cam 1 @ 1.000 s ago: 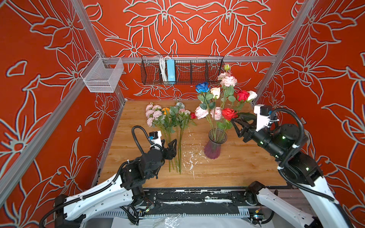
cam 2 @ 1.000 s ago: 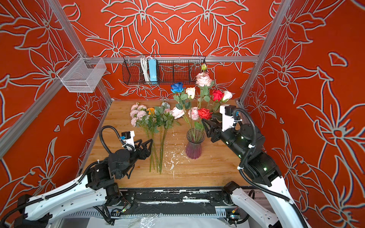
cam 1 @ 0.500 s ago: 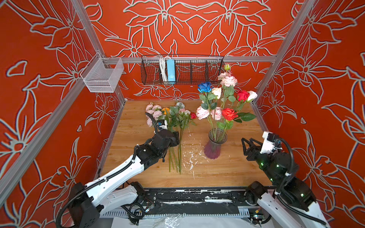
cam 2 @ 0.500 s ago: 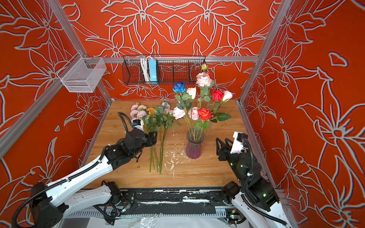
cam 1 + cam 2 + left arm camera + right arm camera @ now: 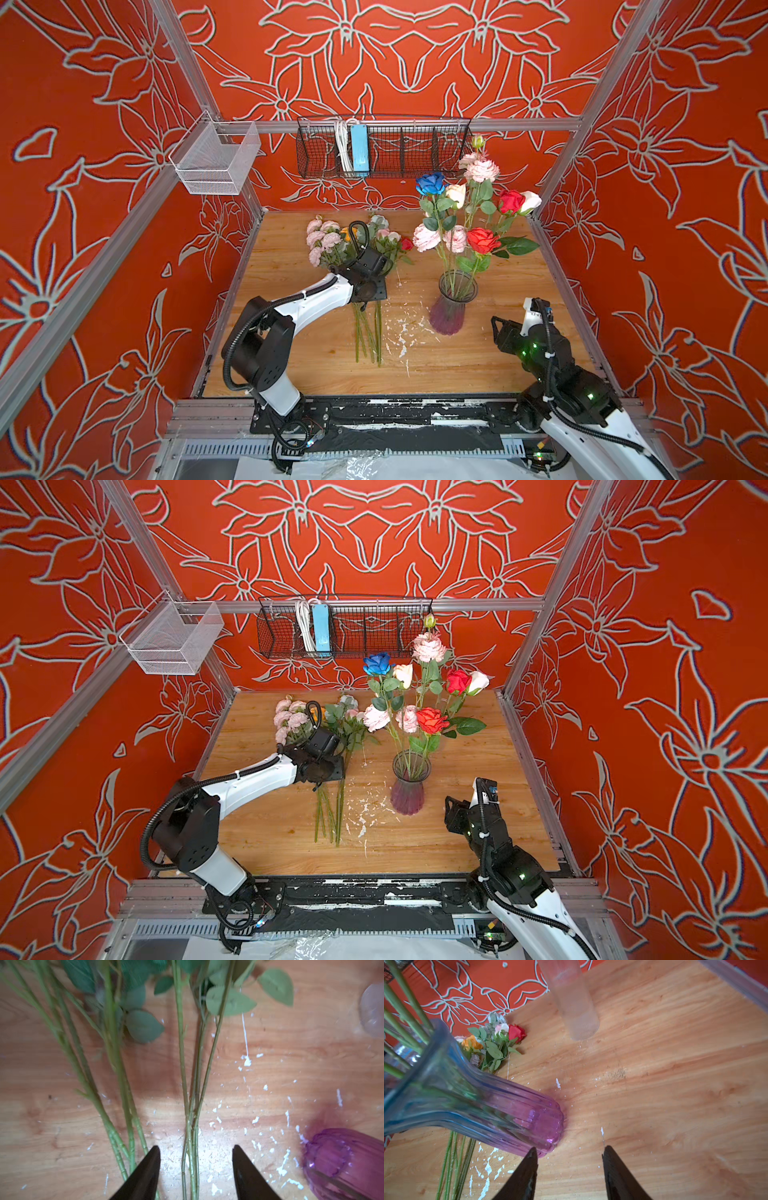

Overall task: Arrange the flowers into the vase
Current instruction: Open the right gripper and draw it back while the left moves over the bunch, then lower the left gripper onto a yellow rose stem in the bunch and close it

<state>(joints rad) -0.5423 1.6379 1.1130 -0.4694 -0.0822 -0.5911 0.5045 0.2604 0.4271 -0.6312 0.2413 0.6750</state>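
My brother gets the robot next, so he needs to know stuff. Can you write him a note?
The left tool is open, jaws either side of a few loose stems lying on the table; nothing gripped yet.
The right tool is open and empty, low, close beside the vase.
Done: several roses stand in the vase.
Left: the bundle on the table needs to go into the vase.
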